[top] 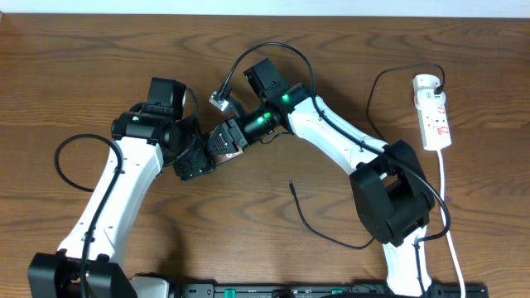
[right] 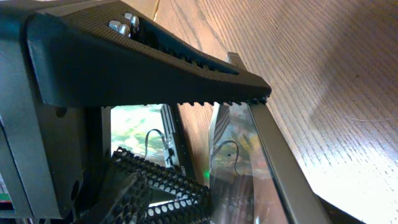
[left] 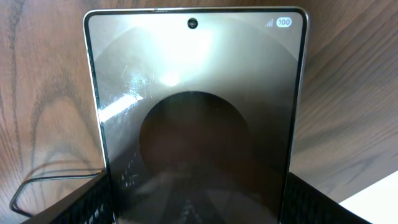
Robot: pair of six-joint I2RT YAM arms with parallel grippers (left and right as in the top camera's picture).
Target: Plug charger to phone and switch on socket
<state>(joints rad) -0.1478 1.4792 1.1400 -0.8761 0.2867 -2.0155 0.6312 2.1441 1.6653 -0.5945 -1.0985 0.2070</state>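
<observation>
Left gripper (top: 204,157): we see its jaws set wide, one finger (left: 84,202) on each long edge of the phone (left: 196,124), so it grips the phone across its width. In the left wrist view the screen faces the camera, with the punch-hole camera and a "100" badge at the top. The free end points away from the wrist and the wood table (top: 83,50) is behind it.

Left arm: the base sits at 7 o'clock on the table. The white link runs up toward 1 o'clock, then the wrist folds down toward 4 o'clock into the phone.

The phone sits just left of table centre, between the two grippers and tilted. It's clear of the wood.

Right gripper (top: 235,132): jaws partly open. The toothed upper finger (right: 155,68) has its tip on the phone's metal edge, and a knurled black piece (right: 155,183) sits well below it with a clear gap between them. We can't tell whether it clamps the phone.

Right arm: the base is at 5 o'clock. The white link reaches toward 10 o'clock, and the wrist turns down toward 8 o'clock onto the phone.

The charger (top: 293,192) has its plug tip lying loose on the wood at 4 o'clock from the phone, well apart from it. The cable curls off toward the right arm's base.

The socket (top: 433,112) lies at 3 o'clock near the table edge. A black plug is in its top end and its white cord runs toward 6 o'clock.
</observation>
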